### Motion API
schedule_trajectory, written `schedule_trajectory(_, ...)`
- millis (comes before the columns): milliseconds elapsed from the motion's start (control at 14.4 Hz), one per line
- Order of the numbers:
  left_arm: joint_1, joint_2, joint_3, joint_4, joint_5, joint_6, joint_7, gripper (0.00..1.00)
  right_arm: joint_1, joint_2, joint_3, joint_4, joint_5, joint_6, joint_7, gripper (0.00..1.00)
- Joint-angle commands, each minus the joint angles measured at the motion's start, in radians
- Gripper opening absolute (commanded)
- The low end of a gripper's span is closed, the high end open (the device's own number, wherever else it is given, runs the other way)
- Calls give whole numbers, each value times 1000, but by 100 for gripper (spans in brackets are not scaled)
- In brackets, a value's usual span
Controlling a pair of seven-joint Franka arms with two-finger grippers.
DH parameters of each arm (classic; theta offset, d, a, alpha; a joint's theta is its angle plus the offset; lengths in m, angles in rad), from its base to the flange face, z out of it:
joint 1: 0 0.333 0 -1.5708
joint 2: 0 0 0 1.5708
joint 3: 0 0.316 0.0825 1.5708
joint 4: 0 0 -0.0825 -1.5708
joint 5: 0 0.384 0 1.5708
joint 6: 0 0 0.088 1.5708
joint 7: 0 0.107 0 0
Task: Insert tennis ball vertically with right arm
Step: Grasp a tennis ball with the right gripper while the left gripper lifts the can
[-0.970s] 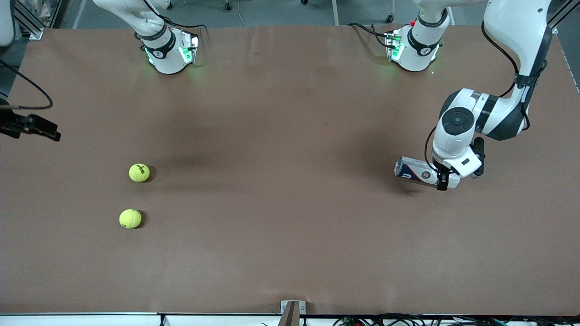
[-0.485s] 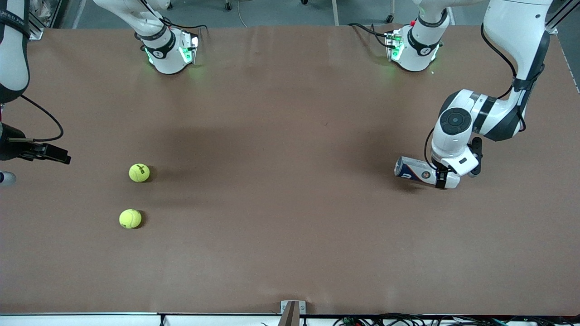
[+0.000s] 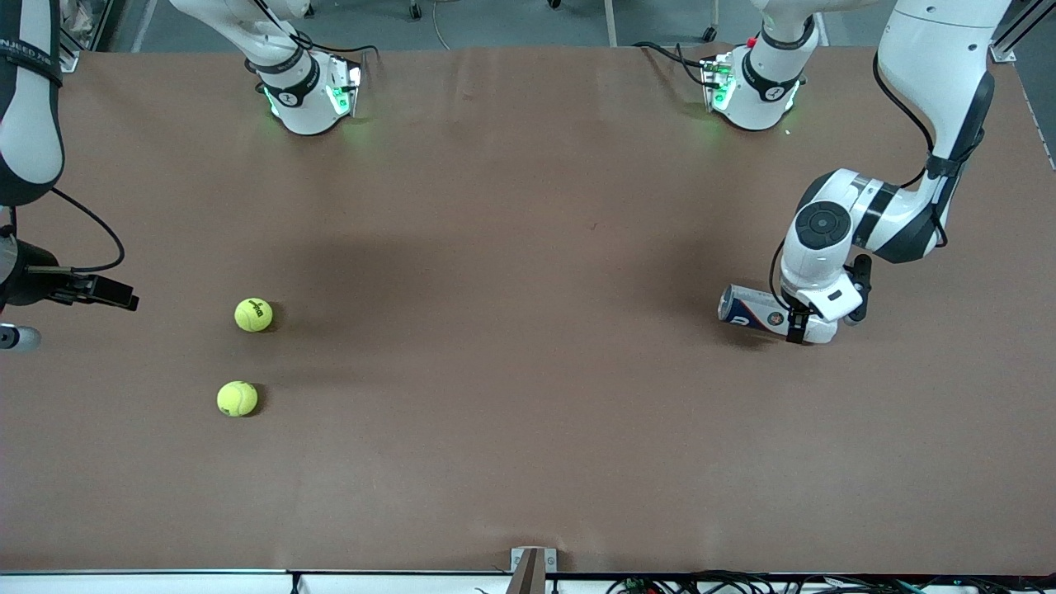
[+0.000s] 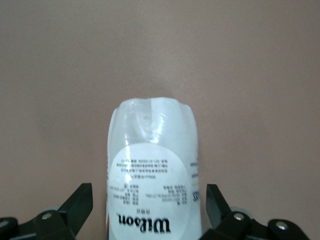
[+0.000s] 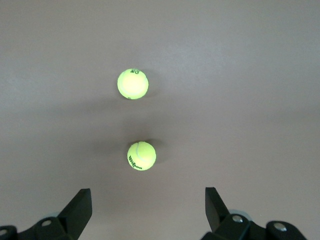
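**Left wrist view: jaws astride a lying can, both balls still loose**

Left wrist view shows the left gripper [image 4: 149, 200] with its jaws spread wide on either side of the Wilson tennis ball can [image 4: 152, 170], a gap showing on each side, so nothing is clamped yet. The can lies on its side on the brown tabletop [image 4: 250, 75], its length running straight out from between the jaws. In the front view the left gripper [image 3: 804, 328] sits low over the can [image 3: 763, 313] at the left arm's end of the tabletop [image 3: 528, 247].

The right gripper [image 5: 147, 210] likewise has its jaws wide and holds nothing. Ahead of them on the tabletop lie two tennis balls: the nearer tennis ball [image 5: 141, 155] just out from the jaws, the second tennis ball [image 5: 132, 83] farther out along the same line. In the front view the right gripper [image 3: 107, 291] hangs at the edge of the picture, toward the right arm's end, with the two balls [image 3: 253, 314] [image 3: 237, 398] well apart from the can.

Judged from this, the task is at its very beginning. No ball is grasped and the can is neither gripped nor upright. Left to do: close on the can and stand it up, pick a ball with the right arm, carry it over and drop it in from above.
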Motion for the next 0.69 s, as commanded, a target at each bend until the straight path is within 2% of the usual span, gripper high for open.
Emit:
schedule_trajectory(0, 25, 6, -5, -9, 43, 26, -17, 100, -16, 27, 11, -6, 32, 34, 4, 100)
schedule_trajectory(139, 25, 17, -3, -8, 46, 32, -17, 100, -13, 31, 11, -41, 36, 71, 5, 100)
schedule_trajectory(277, 25, 22, -3, -6, 49, 36, -17, 99, -18, 28, 11, -94, 78, 97, 5, 100)
schedule_trajectory(554, 27, 35, -5, 1, 49, 39, -17, 79, -30, 12, 11, -257, 103, 243, 5, 100)
schedule_trajectory(624, 27, 35, -5, 3, 49, 39, -17, 77, -28, -4, 11, -309, 105, 292, 5, 100)
